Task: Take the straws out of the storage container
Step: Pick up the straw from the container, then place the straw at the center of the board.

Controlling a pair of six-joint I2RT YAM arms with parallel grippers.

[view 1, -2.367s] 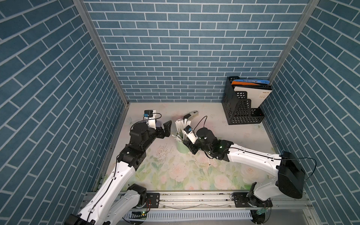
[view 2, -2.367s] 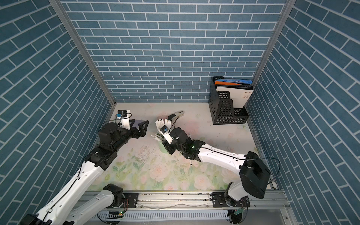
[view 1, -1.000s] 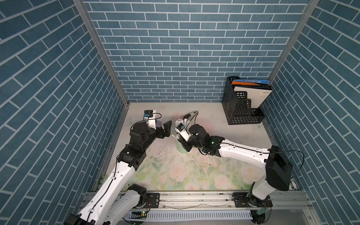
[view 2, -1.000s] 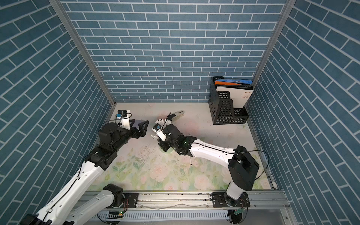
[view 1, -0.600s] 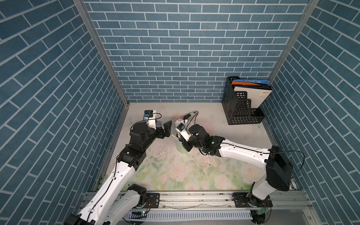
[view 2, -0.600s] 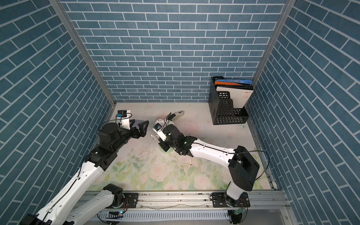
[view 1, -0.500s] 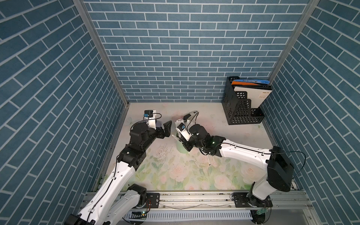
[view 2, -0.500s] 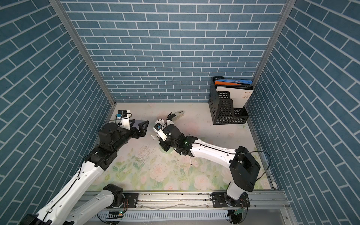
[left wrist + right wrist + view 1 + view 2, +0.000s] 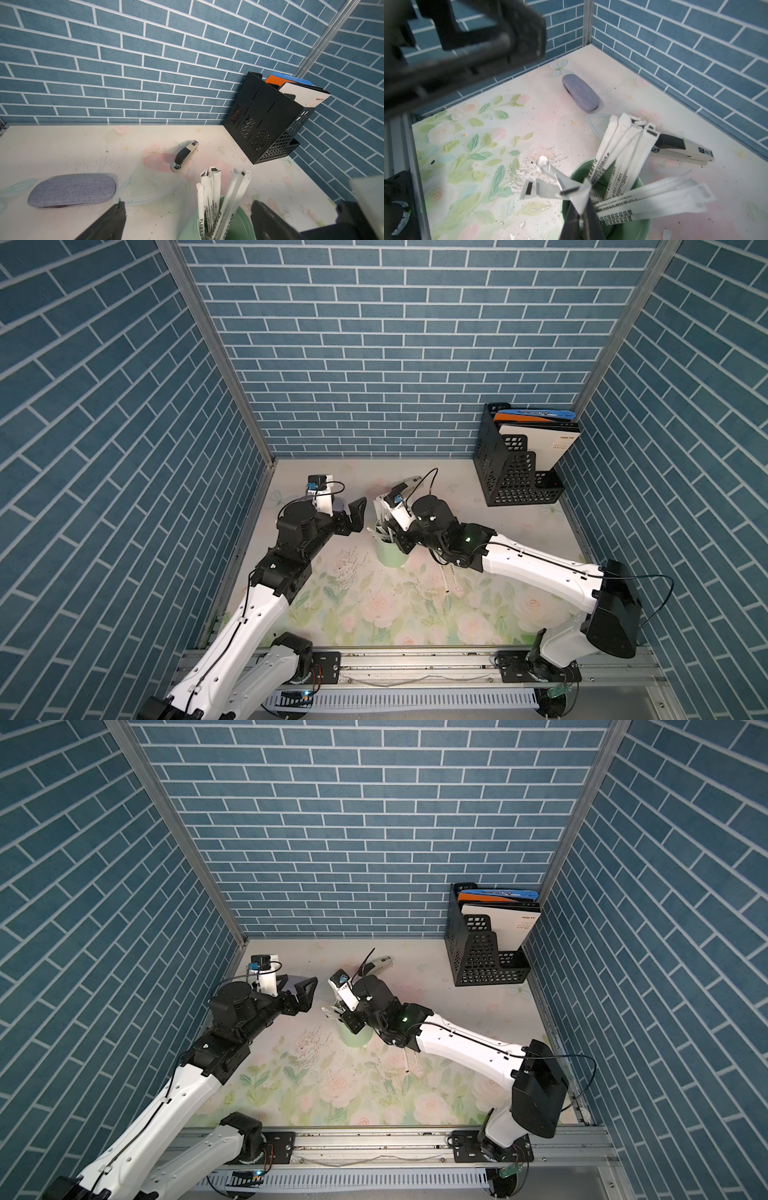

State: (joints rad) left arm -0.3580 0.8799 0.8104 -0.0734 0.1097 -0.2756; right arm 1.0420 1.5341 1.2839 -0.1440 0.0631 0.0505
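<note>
**Right gripper** (image 9: 580, 209) – clenched. In the right wrist view I read the jaws pinched together on the crumpled upper ends of a few straws (image 9: 618, 145), directly above the storage container (image 9: 633, 226). I cannot tell exactly how many straws are pinched.

**Left gripper** (image 9: 351, 514) – released, jaws spread wide and holding nothing. It sits near the container on the side away from the right arm and does not touch it.

**Storage container** (image 9: 390, 558) – upright on the floral mat (image 9: 374, 614), between the two arms. The remaining straws stand in it in two leaning bunches, with their black-tipped ends well above the rim. The left wrist view shows them fanned out of the cup (image 9: 239, 226).

**Loose straws** (image 9: 445, 578) – a couple lie flat on the mat just beside the container, partly under the right arm.

**Other items** – a grey fabric case (image 9: 70, 191) and a stapler (image 9: 186, 153) lie toward the back wall. The black file holder (image 9: 515, 472) stands in the far corner, well apart from the container.
</note>
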